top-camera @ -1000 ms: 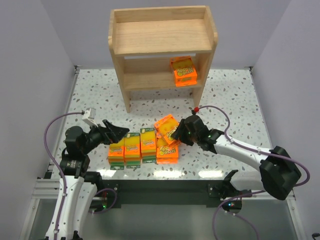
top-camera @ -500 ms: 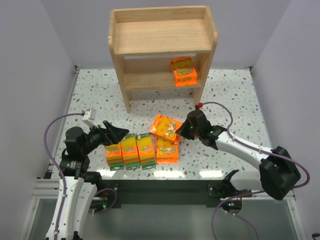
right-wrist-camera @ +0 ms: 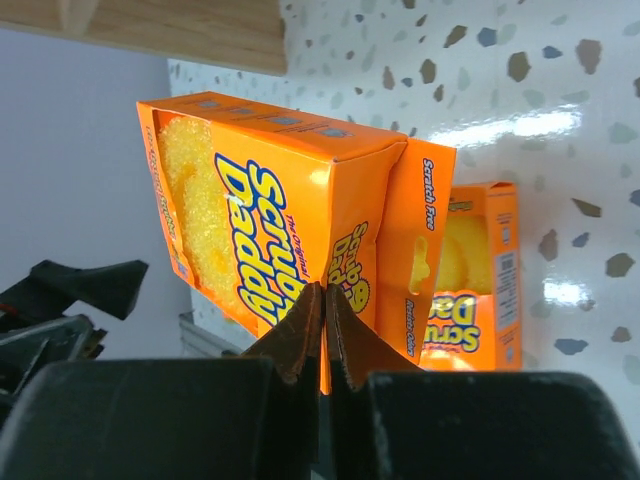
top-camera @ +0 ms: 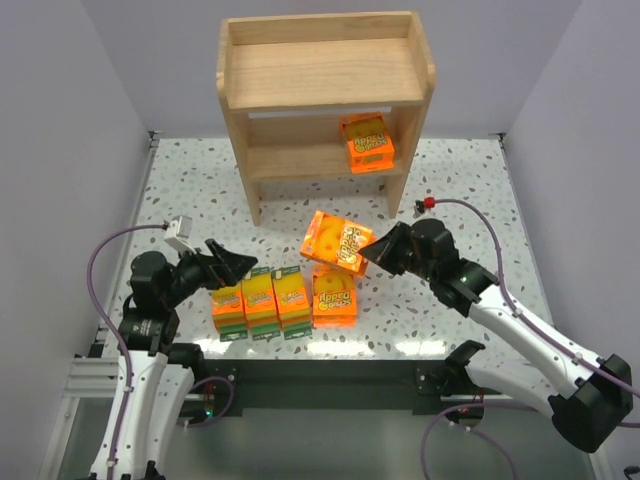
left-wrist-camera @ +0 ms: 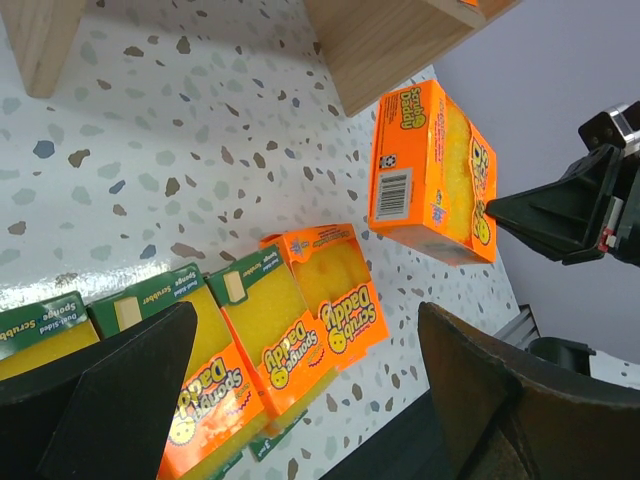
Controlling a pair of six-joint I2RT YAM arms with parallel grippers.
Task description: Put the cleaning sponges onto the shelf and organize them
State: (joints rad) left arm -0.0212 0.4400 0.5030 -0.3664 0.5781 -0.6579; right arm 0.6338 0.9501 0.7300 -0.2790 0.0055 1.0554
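Right wrist: the right gripper (right-wrist-camera: pixel 325 300) pinches 1 orange pack (right-wrist-camera: pixel 270 220) by a thin edge, so carry it slowly to the shelf (top-camera: pixel 320 75).

Top ext. cam: fixed, high, behind the arm bases. It looks down and fwd over the speckled table (top-camera: pixel 470 190) to the shelf (top-camera: pixel 325 75) at the far end — whole workspace in frame, at a distance.

Left wrist cam: low over the table, looks out between the prongs of the left gripper (left-wrist-camera: pixel 305 335) twd the right arm; close range.

Right wrist cam: frame rolled, sits just behind the right gripper (right-wrist-camera: pixel 323 295), v. close on the lifted orange pack (right-wrist-camera: pixel 260 220) — faces twd the left arm.

Shared: lifted orange pack, the flat orange pack (top-camera: pixel 335 298) below it and a shelf edge show in all three views. Each wrist cam has the opposite gripper in frame.
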